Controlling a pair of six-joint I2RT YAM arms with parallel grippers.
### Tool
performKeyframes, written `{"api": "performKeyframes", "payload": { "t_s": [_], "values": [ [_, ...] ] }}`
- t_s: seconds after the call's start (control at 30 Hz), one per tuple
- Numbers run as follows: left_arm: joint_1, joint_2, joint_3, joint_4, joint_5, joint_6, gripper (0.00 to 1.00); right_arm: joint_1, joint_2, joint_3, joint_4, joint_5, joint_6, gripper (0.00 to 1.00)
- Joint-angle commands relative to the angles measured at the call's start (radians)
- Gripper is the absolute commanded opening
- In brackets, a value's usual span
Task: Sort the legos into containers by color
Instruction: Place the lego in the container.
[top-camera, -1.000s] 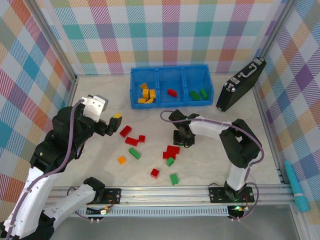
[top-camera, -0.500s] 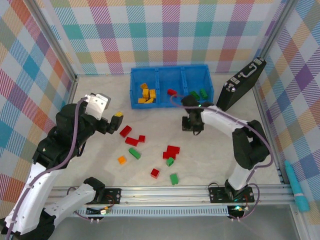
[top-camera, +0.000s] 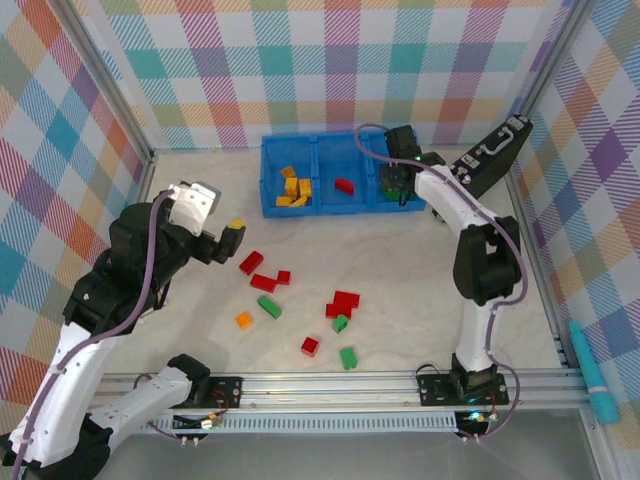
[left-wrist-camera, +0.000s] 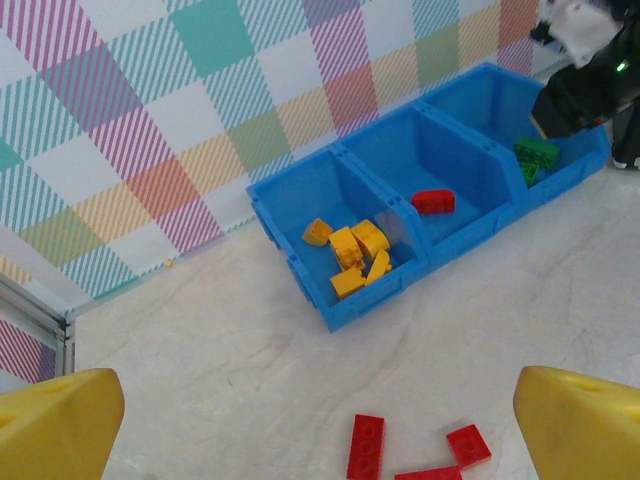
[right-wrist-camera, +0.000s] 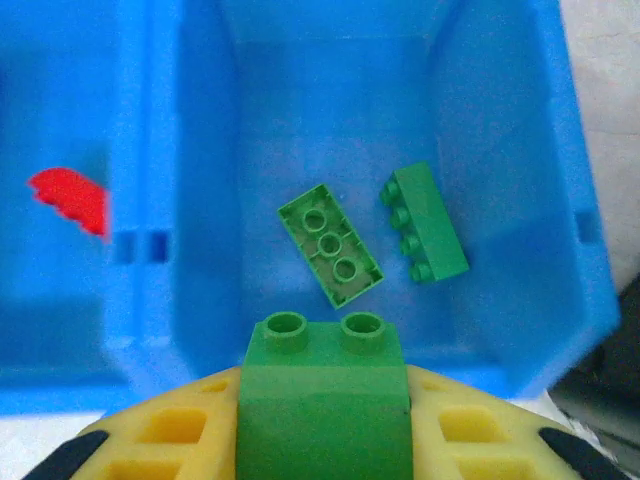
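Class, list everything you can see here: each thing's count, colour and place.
bin: one, blue, three compartments, far side of table.
orange-yellow bricks: about five, left compartment.
red brick: one, middle compartment.
green bricks: two, right compartment.
loose bricks: about six red, three green, one orange, mid-table.
case: one, black, right of bin.
left claw: open, over table's left.
right claw: shut on green brick above right compartment.

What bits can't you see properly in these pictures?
- Top view: the right hand covers what lies in the right compartment.
- Right wrist view: the held green lego is cut off by the bottom edge; the red lego is blurry, half behind the divider.
- Left wrist view: the left hand's fingers are cut off at the corners.
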Motion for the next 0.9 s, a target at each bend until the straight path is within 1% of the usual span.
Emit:
{"api": "performKeyframes", "payload": {
  "t_s": [0.0,0.13,0.27,0.3,0.4,0.47,0.6,0.7,0.8,0.87],
  "values": [
    [-0.012,-0.009,0.036,0.008,0.004,0.010,1.00,-0.031,0.066,0.072,0.001,0.007,-0.037,0.34],
    [-0.013,-0.022,0.021,0.017,-0.011,0.005,1.00,-0.054,0.131,0.126,-0.015,-0.002,-0.028,0.39],
    [-0.013,-0.020,0.008,0.031,-0.017,0.009,1.00,-0.061,0.128,0.142,-0.027,-0.045,-0.014,0.48],
    [-0.013,-0.017,0.011,0.030,-0.015,0.008,1.00,-0.061,0.119,0.137,-0.022,-0.064,-0.013,0.54],
    [-0.016,-0.010,0.023,0.026,-0.005,0.008,1.00,-0.056,0.074,0.098,0.003,-0.109,-0.027,0.74],
    [-0.016,-0.007,0.023,0.025,-0.006,0.009,1.00,-0.056,0.039,0.064,0.007,-0.118,-0.021,0.80],
    [-0.018,-0.007,0.023,0.027,-0.010,0.010,1.00,-0.051,-0.038,0.022,-0.027,-0.156,0.001,0.82],
    [-0.018,-0.008,0.017,0.034,-0.009,0.010,1.00,-0.029,-0.143,-0.056,-0.033,-0.193,0.014,0.82],
    [-0.018,-0.010,0.008,0.041,-0.006,0.012,1.00,0.019,-0.257,-0.163,-0.044,-0.219,0.024,0.81],
    [-0.019,-0.011,0.003,0.048,-0.006,0.014,1.00,0.074,-0.347,-0.275,-0.033,-0.251,0.009,0.81]
  ]
}}
